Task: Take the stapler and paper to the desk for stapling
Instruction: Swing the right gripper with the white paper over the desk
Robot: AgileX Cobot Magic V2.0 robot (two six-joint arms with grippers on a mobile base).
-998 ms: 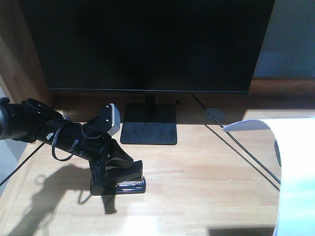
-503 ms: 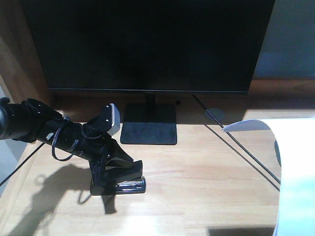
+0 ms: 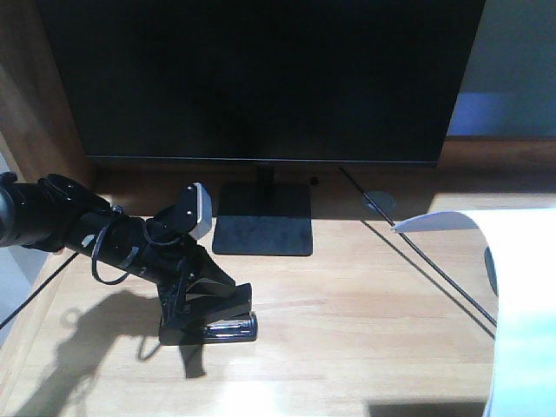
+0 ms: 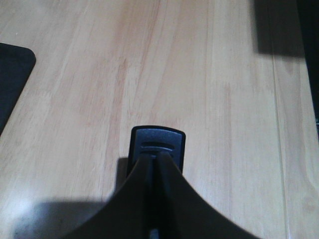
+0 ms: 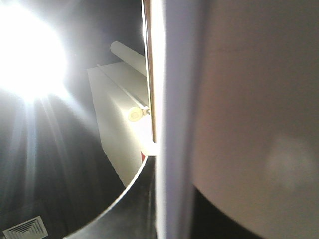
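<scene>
Left gripper [image 3: 228,300] is down on the desk [image 3: 365,347] with its jaws clamped on the stapler [image 3: 213,328]. The stapler lies flat on the wood at roughly 7 o'clock from the monitor's square base [image 3: 263,224], near it but not touching. The left wrist cam shows both fingers [image 4: 124,199] squeezed together over the stapler's back, with only its rounded black end [image 4: 158,142] poking out at 12 o'clock.

The paper [image 3: 521,304] is over at 3 to 5 o'clock in the front view, held up off the desk, its top corner curling toward the middle. On the right wrist cam it's edge-on [image 5: 174,99], with one dark finger [image 5: 124,214] of the right gripper pressed right against it. The other finger shows on the sheet's other side, so that one's pinching the paper. Lots of glare at 10 o'clock there.

The big black monitor [image 3: 261,78] fills the back, and a thin dark cable [image 3: 417,252] runs diagonally across the wood toward 4 o'clock.
</scene>
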